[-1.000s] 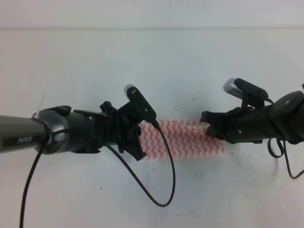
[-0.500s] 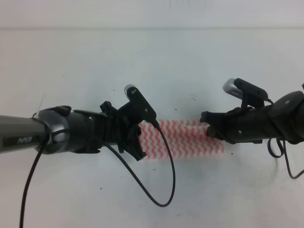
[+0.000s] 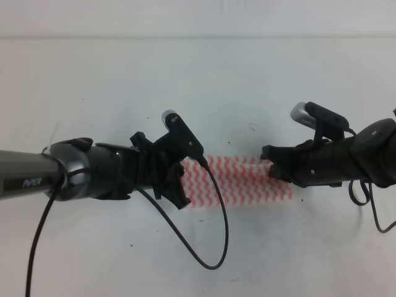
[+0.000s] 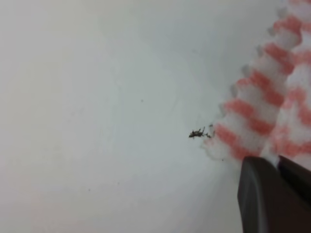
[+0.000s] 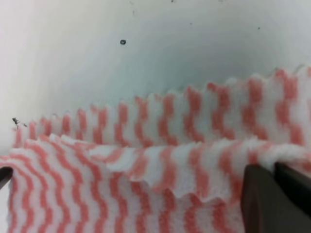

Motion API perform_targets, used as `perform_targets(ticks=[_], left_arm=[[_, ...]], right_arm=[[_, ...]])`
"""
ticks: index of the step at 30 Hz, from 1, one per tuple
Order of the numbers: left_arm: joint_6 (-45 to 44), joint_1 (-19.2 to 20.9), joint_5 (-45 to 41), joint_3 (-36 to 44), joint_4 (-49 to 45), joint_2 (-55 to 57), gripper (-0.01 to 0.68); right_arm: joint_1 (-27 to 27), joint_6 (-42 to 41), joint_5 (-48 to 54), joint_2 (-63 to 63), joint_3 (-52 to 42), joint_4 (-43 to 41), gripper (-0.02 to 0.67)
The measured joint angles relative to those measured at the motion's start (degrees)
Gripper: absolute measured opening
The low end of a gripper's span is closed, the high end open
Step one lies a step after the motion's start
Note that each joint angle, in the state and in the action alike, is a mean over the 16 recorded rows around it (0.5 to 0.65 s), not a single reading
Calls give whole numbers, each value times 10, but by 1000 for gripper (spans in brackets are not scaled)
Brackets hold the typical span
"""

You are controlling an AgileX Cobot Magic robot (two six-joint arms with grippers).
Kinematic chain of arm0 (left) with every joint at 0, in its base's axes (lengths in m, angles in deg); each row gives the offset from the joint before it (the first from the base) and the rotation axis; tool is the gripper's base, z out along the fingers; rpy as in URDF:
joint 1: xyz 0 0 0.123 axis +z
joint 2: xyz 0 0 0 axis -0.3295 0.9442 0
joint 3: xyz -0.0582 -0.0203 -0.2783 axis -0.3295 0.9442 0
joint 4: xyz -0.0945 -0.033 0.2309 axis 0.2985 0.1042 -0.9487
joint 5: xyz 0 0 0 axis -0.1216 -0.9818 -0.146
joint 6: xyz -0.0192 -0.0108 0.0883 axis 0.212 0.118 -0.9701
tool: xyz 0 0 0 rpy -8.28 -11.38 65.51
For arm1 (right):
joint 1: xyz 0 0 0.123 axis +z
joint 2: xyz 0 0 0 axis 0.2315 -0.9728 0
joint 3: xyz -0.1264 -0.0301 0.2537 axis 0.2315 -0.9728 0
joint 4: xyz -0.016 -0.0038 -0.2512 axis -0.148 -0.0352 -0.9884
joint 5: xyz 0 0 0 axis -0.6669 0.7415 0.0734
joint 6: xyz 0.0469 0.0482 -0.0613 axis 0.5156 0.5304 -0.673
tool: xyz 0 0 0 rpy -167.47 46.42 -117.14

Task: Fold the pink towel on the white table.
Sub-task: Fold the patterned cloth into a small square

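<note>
Nothing has moved since the earlier frame: both claws stay at the towel's ends.
The pink towel [image 3: 247,181] lies folded into a strip mid-frame on the white bench [image 3: 204,80]; left claw [image 3: 183,184] and right claw [image 3: 275,168] each pinch a towel end.

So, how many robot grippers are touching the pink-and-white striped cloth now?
2. The left gripper is at the left end of the thin pink-and-white zigzag towel; the right gripper is at its right end, both on the white table. Their fingertips are partly hidden.
</note>
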Motion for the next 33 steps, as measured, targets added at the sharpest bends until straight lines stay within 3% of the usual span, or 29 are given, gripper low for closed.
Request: perform_targets(ticks=[16, 33], left_arm=[[0, 0, -1, 0, -14, -5, 9], [2, 0, 27, -22, -17, -6, 313]], right_arm=[[0, -1, 1, 0, 0, -1, -17], [0, -1, 11, 0, 0, -1, -17]])
